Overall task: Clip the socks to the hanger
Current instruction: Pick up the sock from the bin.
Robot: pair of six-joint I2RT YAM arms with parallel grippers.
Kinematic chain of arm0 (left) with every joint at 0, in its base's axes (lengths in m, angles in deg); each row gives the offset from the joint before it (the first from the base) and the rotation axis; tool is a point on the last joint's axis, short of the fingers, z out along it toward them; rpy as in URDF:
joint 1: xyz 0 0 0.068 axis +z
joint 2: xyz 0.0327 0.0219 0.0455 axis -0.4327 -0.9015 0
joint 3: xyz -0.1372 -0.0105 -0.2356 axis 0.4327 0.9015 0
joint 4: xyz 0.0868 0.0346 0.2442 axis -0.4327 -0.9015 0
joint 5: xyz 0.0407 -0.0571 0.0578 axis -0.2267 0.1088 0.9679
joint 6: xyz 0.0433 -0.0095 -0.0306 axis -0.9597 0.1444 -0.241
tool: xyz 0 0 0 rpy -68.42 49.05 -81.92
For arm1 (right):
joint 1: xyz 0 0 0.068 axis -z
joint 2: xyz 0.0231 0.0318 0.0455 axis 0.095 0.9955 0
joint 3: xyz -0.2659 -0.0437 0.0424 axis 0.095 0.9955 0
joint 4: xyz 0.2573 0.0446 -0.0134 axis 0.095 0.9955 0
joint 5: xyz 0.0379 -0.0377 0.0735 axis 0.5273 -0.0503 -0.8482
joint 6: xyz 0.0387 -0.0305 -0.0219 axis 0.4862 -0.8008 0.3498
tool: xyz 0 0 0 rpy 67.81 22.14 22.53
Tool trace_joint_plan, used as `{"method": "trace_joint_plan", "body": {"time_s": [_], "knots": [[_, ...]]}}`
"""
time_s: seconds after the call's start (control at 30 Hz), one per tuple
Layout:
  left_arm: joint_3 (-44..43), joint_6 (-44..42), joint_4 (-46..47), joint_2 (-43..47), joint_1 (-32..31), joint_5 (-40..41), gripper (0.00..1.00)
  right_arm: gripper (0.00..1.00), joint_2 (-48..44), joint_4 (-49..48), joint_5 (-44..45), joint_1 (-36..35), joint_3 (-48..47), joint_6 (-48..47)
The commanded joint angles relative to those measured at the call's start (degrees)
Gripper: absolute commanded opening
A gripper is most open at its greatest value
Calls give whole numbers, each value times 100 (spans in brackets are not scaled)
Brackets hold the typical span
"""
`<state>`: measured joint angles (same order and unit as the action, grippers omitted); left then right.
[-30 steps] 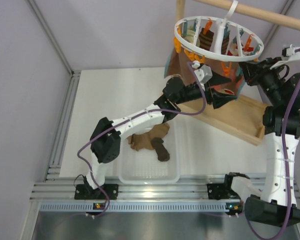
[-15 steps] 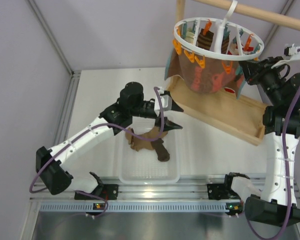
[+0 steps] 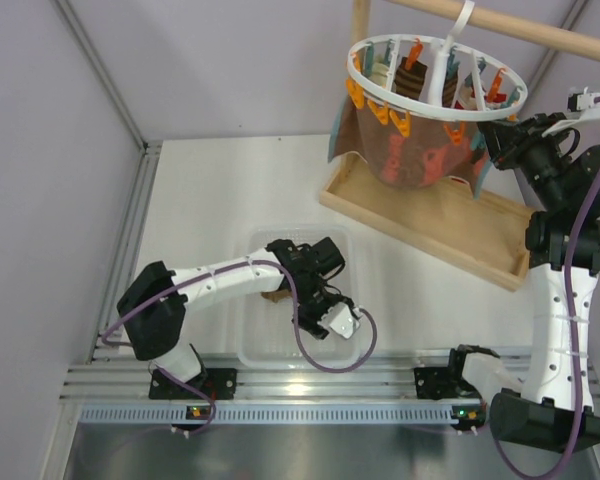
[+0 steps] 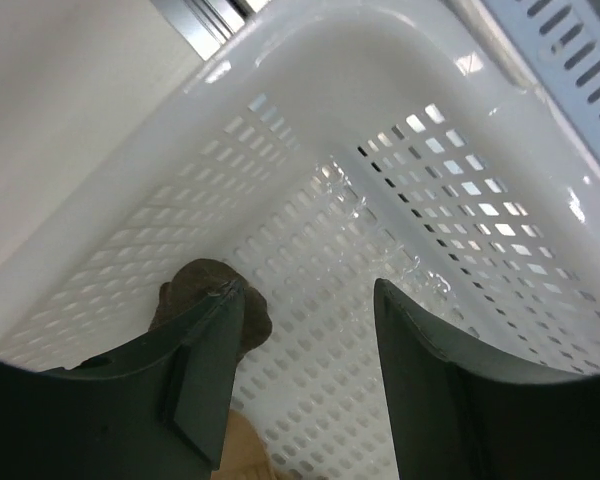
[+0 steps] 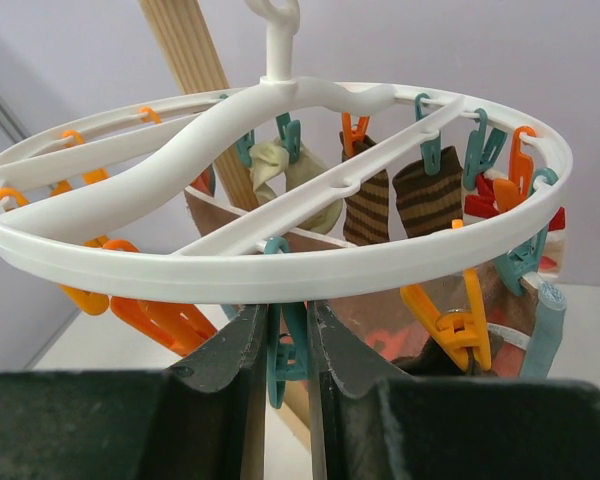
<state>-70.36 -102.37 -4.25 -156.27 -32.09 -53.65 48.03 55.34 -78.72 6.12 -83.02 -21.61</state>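
White hanger point(image 5: 280, 255) hangs ring-level, hook up; two striped brown socks point(image 5: 427, 195) dangle lengthwise straight down. Right gripper point(image 5: 285, 315) pinches a teal peg point(image 5: 278, 365). Left gripper point(image 4: 305, 300), jaws apart, hovers in the basket point(image 4: 460, 230) beside a dark sock point(image 4: 190, 295).

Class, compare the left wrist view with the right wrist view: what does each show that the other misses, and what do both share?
Only the left wrist view: a white perforated plastic basket, a dark brown sock lying in it beside one finger, and the open left gripper. Only the right wrist view: the white round plastic hanger with orange and teal pegs, striped brown socks clipped to it, a wooden post, and the right gripper shut on a teal clothes-peg. Shared: no object; each shows its own dark fingers.
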Motion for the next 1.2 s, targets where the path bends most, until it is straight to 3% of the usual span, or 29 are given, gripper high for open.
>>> {"method": "trace_joint_plan", "body": {"time_s": [0.0,0.73,0.8,0.93,1.07,1.13,1.17], "knots": [[272,-541,524,214,-88,735,60,0,47,-31,-37,20,-109,-22],[166,-1430,1044,-753,-115,1062,58,0,38,48,-37,56,-21,-48],[193,-1518,992,-788,-115,1124,52,0,29,31,-11,56,-13,-48],[70,-1641,684,-850,-124,1168,27,0,20,22,-19,56,-12,-30],[-193,-1474,333,-657,-115,1098,13,0,3,-22,-28,56,-12,-4],[-456,-1317,88,-456,-98,1045,1,0,3,-13,-28,56,-12,-4],[-596,-1124,8,-402,-89,1088,0,0,3,-13,-28,56,-12,-4]]}}
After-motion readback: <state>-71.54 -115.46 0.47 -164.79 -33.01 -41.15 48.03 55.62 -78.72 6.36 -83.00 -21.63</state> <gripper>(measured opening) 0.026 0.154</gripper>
